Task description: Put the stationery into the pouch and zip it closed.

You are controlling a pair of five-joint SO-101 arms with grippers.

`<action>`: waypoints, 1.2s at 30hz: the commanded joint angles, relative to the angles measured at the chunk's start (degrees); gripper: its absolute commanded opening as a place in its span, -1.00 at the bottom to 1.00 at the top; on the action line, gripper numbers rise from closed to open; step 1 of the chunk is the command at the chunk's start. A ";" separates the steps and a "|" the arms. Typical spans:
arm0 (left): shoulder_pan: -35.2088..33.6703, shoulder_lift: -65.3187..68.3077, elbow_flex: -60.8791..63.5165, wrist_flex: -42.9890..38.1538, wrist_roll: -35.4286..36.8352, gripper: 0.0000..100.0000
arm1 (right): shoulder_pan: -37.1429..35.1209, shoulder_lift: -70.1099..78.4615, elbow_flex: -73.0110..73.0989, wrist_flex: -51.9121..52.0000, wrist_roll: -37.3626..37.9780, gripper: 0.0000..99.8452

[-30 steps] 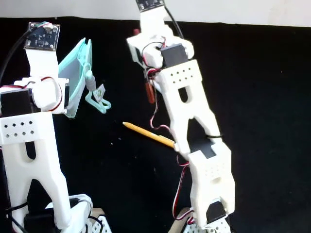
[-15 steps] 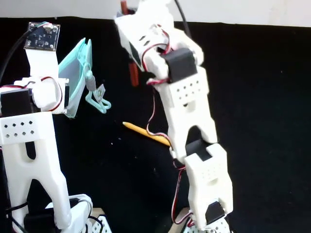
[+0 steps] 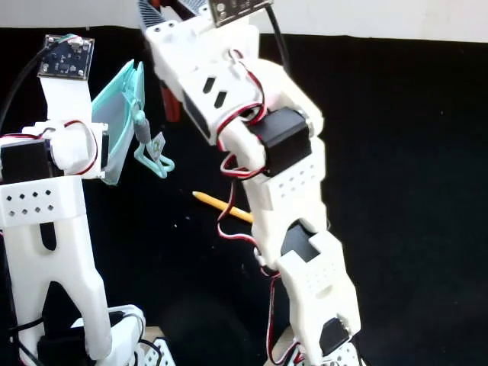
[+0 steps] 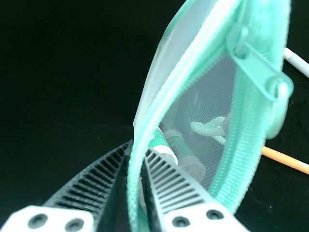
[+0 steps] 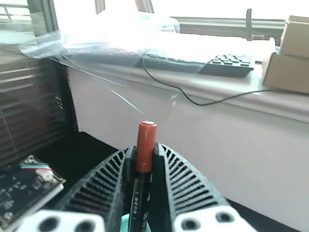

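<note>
The left gripper (image 4: 136, 162) is closed on the near rim of the pouch (image 4: 203, 111), with the zipper tape pinched between its jaws. By this hold the pouch is kept standing on edge with its mouth gaping, which is judged to leave room for things to be fed in. Just past the fingertips, inside the mesh, a green-and-white tube (image 4: 161, 144) is seen. Paler items lie behind it and cannot be made out. Farther along the rim from the gripper the zipper pull (image 4: 256, 67) is found, with the teeth parted on both sides, so the zip is not yet drawn.

Beyond the pouch, on the black table (image 3: 396, 152), an orange pencil (image 4: 285, 162) is lying well apart from the left gripper. A white pen (image 4: 298, 60) is lying farther off.

The right gripper (image 5: 145, 152) is clamped on a red marker (image 5: 145, 140). The marker is held lengthwise between the jaws, with its capped end standing out past the fingertips. In the high view the marker's other end is seen below the gripper, near the pouch's open side but apart from it. This grip is judged to leave a length of the marker free to be slid into the opening. The marker is taken to be the item in hand, and the pencil has yet to be collected.
</note>
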 commanded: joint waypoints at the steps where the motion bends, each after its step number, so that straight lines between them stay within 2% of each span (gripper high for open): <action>1: -0.75 0.04 0.48 -0.18 0.26 -0.99 | -2.51 -0.31 -4.00 -3.21 -0.62 -0.99; 11: -0.75 0.04 0.48 -0.53 0.35 -0.99 | -3.82 0.13 -3.91 -9.63 -8.09 -0.99; 19: -0.75 0.04 0.40 -0.62 1.05 -0.99 | -3.82 8.84 -4.44 -14.46 -8.97 -0.99; 24: -0.75 0.04 0.31 -0.62 2.20 -0.99 | -2.33 11.91 -4.44 -17.54 -12.57 -0.99; 32: -1.98 0.04 0.13 -2.64 5.10 -0.99 | -2.15 15.08 -4.44 -17.27 -13.45 -0.99; 36: -3.47 0.04 -0.04 -3.16 5.98 -0.99 | -2.33 15.43 -4.44 -14.02 -13.45 -0.99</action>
